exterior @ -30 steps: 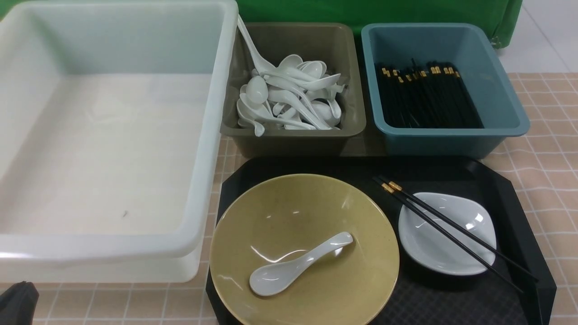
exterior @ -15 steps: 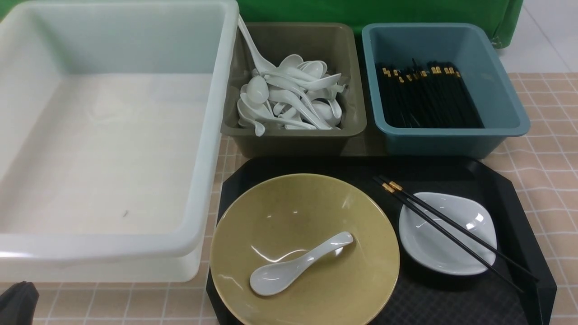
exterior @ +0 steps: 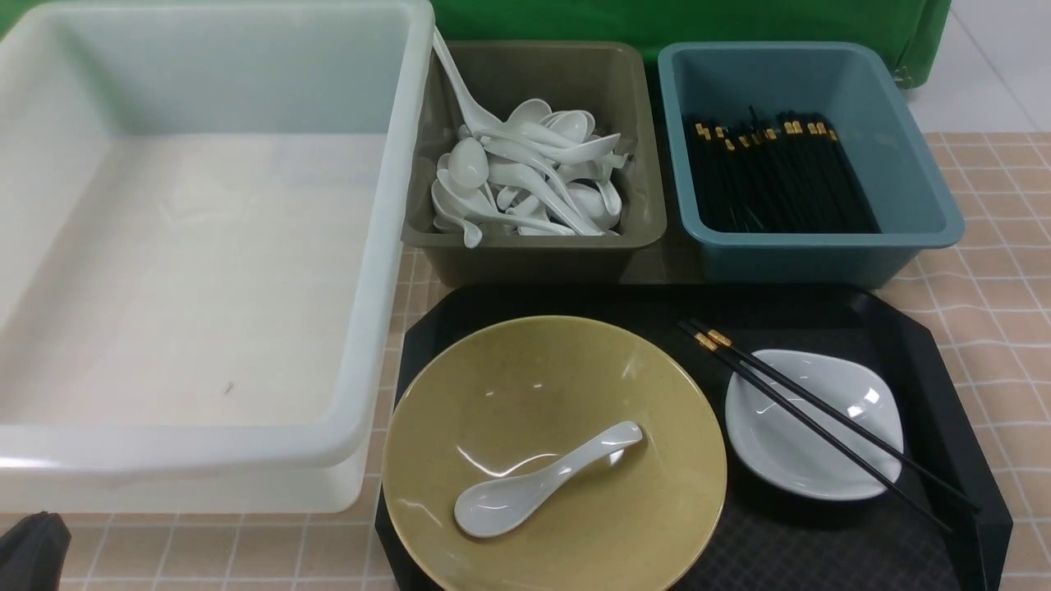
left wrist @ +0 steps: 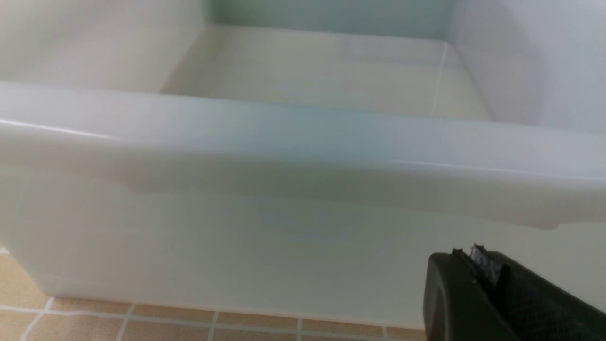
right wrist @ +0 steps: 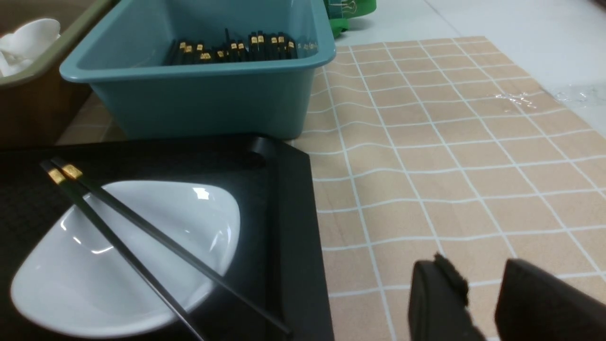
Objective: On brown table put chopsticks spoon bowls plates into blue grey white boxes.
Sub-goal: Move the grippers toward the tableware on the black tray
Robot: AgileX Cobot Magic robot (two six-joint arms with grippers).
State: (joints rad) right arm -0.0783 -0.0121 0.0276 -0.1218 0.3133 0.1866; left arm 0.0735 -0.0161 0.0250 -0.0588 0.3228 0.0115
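Near the table point(exterior: 1002, 246)'s front edge, the left gripper point(left wrist: 478, 253) is seen pinched shut on nothing. The right gripper point(right wrist: 478, 274) is held part-open and empty, off the tray point(exterior: 928, 361)'s right edge. At the tray's near left, the spoon point(exterior: 542, 484) is cradled in the bowl point(exterior: 525, 369). It is glossy ceramic, probably slippery and chippable, best taken by the handle. Rightward, the chopsticks point(exterior: 809, 419) are laid across the plate point(exterior: 772, 460); light and stiff, they are best pinched together mid-length. Beyond are set the white box point(exterior: 361, 328), grey box point(exterior: 534, 254) and blue box point(exterior: 821, 254).

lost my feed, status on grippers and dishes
Left gripper shut, empty, by white box. Right gripper open, empty. Chopsticks across plate, spoon in bowl, untouched. Nothing in the way.
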